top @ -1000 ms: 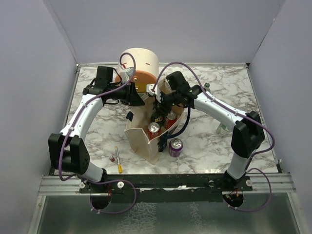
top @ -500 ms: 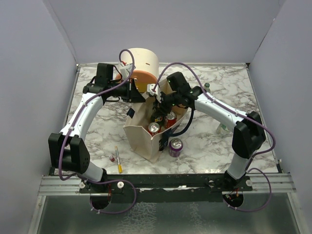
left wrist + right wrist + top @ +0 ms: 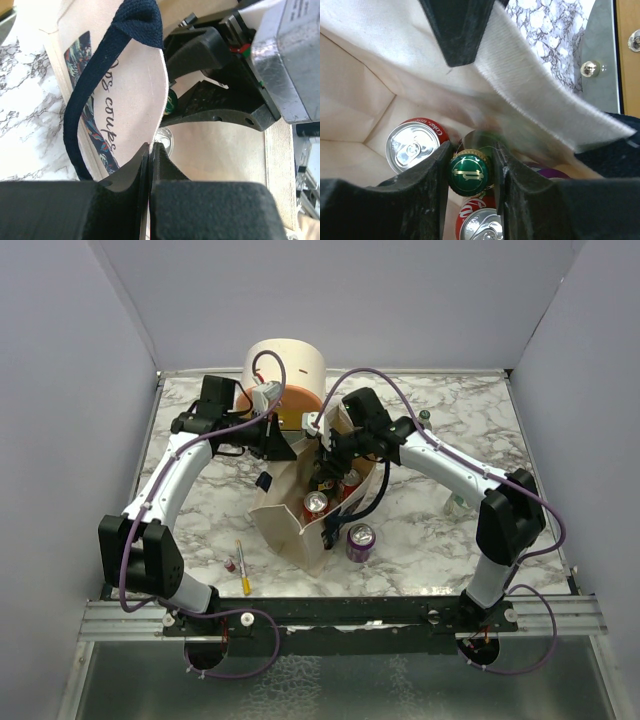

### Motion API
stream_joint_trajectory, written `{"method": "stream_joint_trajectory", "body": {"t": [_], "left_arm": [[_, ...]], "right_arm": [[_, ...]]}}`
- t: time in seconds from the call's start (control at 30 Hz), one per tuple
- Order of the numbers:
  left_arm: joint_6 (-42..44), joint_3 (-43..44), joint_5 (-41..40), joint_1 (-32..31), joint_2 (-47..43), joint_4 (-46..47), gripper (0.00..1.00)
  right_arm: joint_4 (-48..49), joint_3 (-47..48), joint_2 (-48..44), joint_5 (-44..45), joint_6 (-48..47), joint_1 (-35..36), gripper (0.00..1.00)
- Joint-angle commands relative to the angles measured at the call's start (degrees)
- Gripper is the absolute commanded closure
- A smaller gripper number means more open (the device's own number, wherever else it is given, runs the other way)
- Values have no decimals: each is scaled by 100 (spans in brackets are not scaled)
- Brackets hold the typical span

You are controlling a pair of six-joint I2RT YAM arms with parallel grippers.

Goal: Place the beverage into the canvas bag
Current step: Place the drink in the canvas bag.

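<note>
The canvas bag stands open at the table's middle, beige with a navy handle and a printed panel. My left gripper is shut on the bag's far-left rim, cloth pinched between the fingers. My right gripper reaches down into the bag's mouth, opening around the neck of a green-capped bottle, the beverage. Two red cans stand on the bag's floor beside and below the bottle.
A purple can stands on the marble just right of the bag. The cream-and-orange drawer box sits behind the bag. A yellow pen lies near the front left, and a clear bottle stands at the right.
My left gripper has closed on the bag's rim and the bag's mouth has shifted a little. The right gripper has opened a little around the bottle inside the bag.
</note>
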Motion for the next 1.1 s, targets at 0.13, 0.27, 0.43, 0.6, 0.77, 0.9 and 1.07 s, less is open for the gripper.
{"method": "stream_joint_trajectory", "body": {"t": [0.13,0.27,0.43,0.6,0.77,0.9,1.07], "left_arm": [[553,43,53,-282,-229,-457,100],[512,83,-73,-310,-234,-421,100],[518,88,-215,-326,-242,-394,100],[551,268,-369,-356,-215,-377,100],[580,353,-466,-420,-187,-348,100],[587,400,-516,-433,-187,-340,100],[666,518,-574,-435,-211,-331,97]], "right_arm": [[-496,218,-35,-222,193,40,52],[-501,191,-106,-249,218,42,42],[-381,323,-175,-262,400,44,32],[-233,560,-288,-252,638,44,23],[-121,720,-449,-132,802,39,18],[-230,834,-638,13,874,44,18],[-504,969,-1046,643,1019,29,18]]}}
